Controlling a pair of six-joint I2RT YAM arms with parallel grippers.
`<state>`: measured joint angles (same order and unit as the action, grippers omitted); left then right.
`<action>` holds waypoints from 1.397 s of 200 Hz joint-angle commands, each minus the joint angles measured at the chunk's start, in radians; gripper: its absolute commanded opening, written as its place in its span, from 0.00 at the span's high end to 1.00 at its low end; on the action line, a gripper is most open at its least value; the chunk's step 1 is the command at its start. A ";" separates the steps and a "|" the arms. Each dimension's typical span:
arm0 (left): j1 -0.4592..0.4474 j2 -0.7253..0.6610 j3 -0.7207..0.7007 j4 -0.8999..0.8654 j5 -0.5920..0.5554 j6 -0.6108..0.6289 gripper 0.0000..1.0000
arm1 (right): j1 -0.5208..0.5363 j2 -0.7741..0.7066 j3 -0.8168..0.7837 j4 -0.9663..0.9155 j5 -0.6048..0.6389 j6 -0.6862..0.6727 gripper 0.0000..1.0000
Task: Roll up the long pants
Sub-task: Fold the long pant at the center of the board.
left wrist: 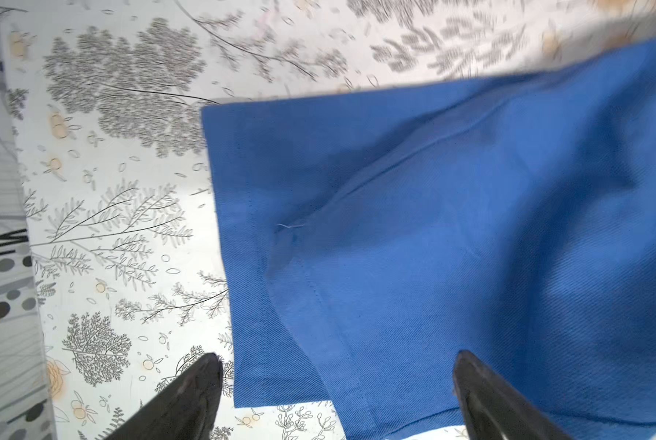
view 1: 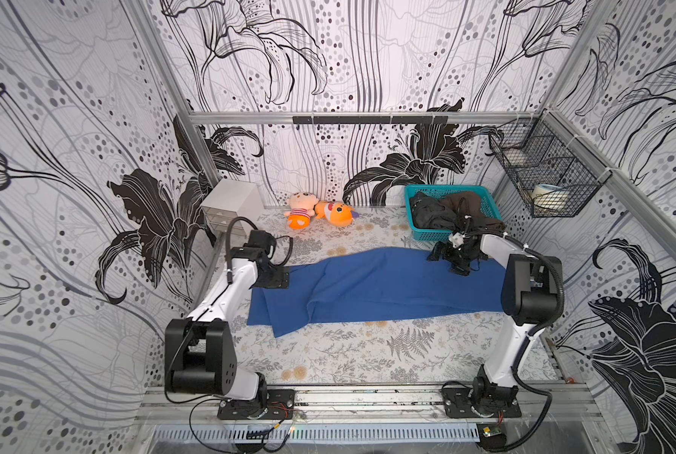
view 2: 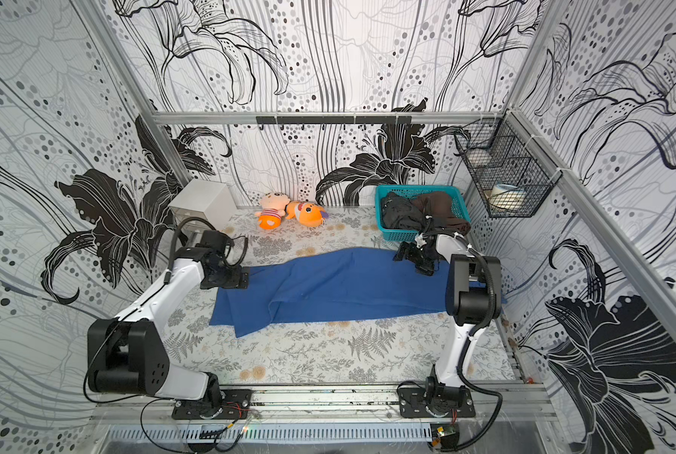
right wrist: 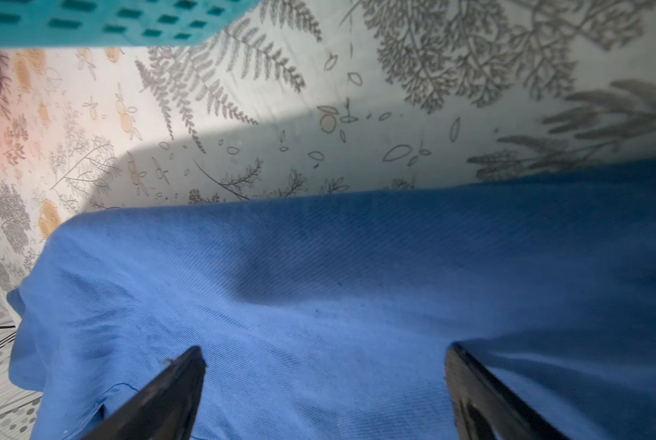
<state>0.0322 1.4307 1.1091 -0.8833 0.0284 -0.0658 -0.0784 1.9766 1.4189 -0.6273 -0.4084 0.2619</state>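
So the long pants point(view 1: 375, 287) are lying flat and folded lengthwise across the middle of the floral table point(view 1: 348, 353), no roll started yet as far as I can tell. Left gripper point(left wrist: 338, 377) hangs spread wide over the leg hems, right gripper point(right wrist: 326, 356) spread wide over the other end, neither pinching anything. Next move probably needs the skewed upper leg straightened to line up with the lower one
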 commanded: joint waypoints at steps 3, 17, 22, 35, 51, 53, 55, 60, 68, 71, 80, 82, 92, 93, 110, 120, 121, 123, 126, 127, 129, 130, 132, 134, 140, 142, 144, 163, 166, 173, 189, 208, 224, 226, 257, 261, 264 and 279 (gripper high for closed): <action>0.049 0.020 -0.017 0.027 0.107 -0.036 0.08 | 0.019 0.012 -0.005 0.003 -0.028 0.008 0.01; 0.084 0.080 -0.004 0.016 0.158 -0.051 0.10 | 0.023 0.013 -0.003 0.003 -0.032 0.007 0.00; 0.096 0.104 0.003 0.010 0.177 -0.056 0.12 | 0.024 0.013 -0.003 0.003 -0.033 0.008 0.01; 0.120 0.158 0.019 -0.009 0.209 -0.064 0.16 | 0.025 0.010 -0.004 0.002 -0.036 0.008 0.01; 0.141 0.190 0.023 -0.014 0.224 -0.073 0.18 | 0.028 0.006 -0.005 0.001 -0.037 0.007 0.00; 0.145 0.191 0.023 -0.014 0.225 -0.074 0.18 | 0.027 0.004 -0.005 0.001 -0.038 0.008 0.00; 0.147 0.192 0.023 -0.013 0.226 -0.075 0.18 | 0.027 0.004 -0.005 0.001 -0.038 0.007 0.00; 0.151 0.194 0.021 -0.011 0.228 -0.075 0.18 | 0.028 0.002 -0.006 0.001 -0.038 0.008 0.00; 0.158 0.195 0.020 -0.009 0.226 -0.079 0.19 | 0.028 -0.002 -0.009 0.001 -0.037 0.008 0.01; 0.160 0.196 0.018 -0.007 0.228 -0.080 0.19 | 0.029 -0.003 -0.010 0.001 -0.038 0.008 0.01; 0.164 0.202 0.016 -0.004 0.231 -0.081 0.20 | 0.029 -0.005 -0.011 0.002 -0.038 0.008 0.00; 0.163 0.202 0.016 -0.003 0.233 -0.081 0.20 | 0.029 -0.005 -0.012 0.002 -0.038 0.007 0.01; 0.165 0.217 0.018 -0.003 0.244 -0.081 0.23 | 0.029 -0.004 -0.011 0.002 -0.040 0.007 0.00; 0.164 0.219 0.018 -0.003 0.245 -0.081 0.24 | 0.028 -0.005 -0.011 0.002 -0.040 0.007 0.01; 0.165 0.244 0.028 -0.008 0.246 -0.080 0.28 | 0.030 -0.003 -0.011 0.003 -0.045 0.007 0.01; 0.166 0.256 0.036 -0.013 0.244 -0.080 0.32 | 0.030 -0.003 -0.011 0.003 -0.045 0.007 0.01; 0.166 0.255 0.036 -0.013 0.245 -0.080 0.33 | 0.030 -0.003 -0.012 0.003 -0.045 0.007 0.01; 0.166 0.257 0.036 -0.013 0.245 -0.080 0.34 | 0.032 -0.004 -0.012 0.003 -0.045 0.007 0.01; 0.166 0.258 0.037 -0.013 0.247 -0.080 0.35 | 0.032 -0.003 -0.012 0.002 -0.045 0.007 0.01; 0.166 0.257 0.037 -0.013 0.247 -0.081 0.36 | 0.032 -0.004 -0.011 0.002 -0.045 0.007 0.01; 0.167 0.259 0.038 -0.013 0.248 -0.080 0.37 | 0.032 -0.005 -0.011 0.002 -0.046 0.008 0.00; 0.167 0.259 0.037 -0.013 0.249 -0.080 0.37 | 0.031 -0.005 -0.011 0.002 -0.045 0.007 0.00; 0.168 0.260 0.038 -0.013 0.248 -0.080 0.38 | 0.031 -0.005 -0.011 0.001 -0.044 0.007 0.01; 0.168 0.260 0.037 -0.012 0.247 -0.080 0.39 | 0.032 -0.005 -0.011 0.000 -0.045 0.007 0.01; 0.171 0.262 0.039 -0.011 0.246 -0.081 0.44 | 0.031 -0.005 -0.011 0.000 -0.045 0.005 0.01; 0.170 0.262 0.040 -0.012 0.247 -0.080 0.45 | 0.032 -0.005 -0.011 0.000 -0.045 0.006 0.01; 0.171 0.262 0.039 -0.012 0.245 -0.079 0.48 | 0.032 -0.007 -0.011 0.000 -0.044 0.006 0.01; 0.180 0.265 0.043 -0.013 0.238 -0.081 0.74 | 0.031 -0.009 -0.011 0.000 -0.045 0.006 0.01; 0.182 0.264 0.044 -0.014 0.233 -0.081 0.78 | 0.031 -0.009 -0.010 0.000 -0.045 0.006 0.01; 0.188 0.264 0.050 -0.017 0.222 -0.081 0.88 | 0.034 -0.009 -0.011 -0.002 -0.045 0.005 0.00; 0.205 0.261 0.073 -0.035 0.215 -0.076 1.00 | 0.034 -0.006 -0.009 -0.002 -0.046 0.006 0.00; 0.236 0.253 0.110 -0.060 0.204 -0.063 1.00 | 0.033 0.000 -0.008 -0.003 -0.044 0.006 0.01; 0.271 0.249 0.132 -0.075 0.189 -0.050 1.00 | 0.035 0.006 -0.003 -0.009 -0.044 0.005 0.01; 0.275 0.249 0.135 -0.076 0.190 -0.047 1.00 | 0.035 0.007 -0.003 -0.009 -0.043 0.006 0.00; 0.310 0.293 0.192 -0.102 0.149 -0.028 1.00 | 0.042 0.013 0.003 -0.010 -0.043 0.006 0.00; 0.310 0.304 0.202 -0.108 0.140 -0.025 1.00 | 0.042 0.015 0.004 -0.011 -0.043 0.006 0.01; 0.310 0.312 0.211 -0.112 0.136 -0.023 1.00 | 0.043 0.015 0.005 -0.012 -0.043 0.005 0.01; 0.310 0.349 0.247 -0.130 0.124 -0.016 1.00 | 0.045 0.018 0.006 -0.012 -0.043 0.004 0.00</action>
<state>0.3313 1.7218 1.2972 -0.9825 0.2249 -0.1139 -0.0429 1.9770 1.4189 -0.6235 -0.4404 0.2691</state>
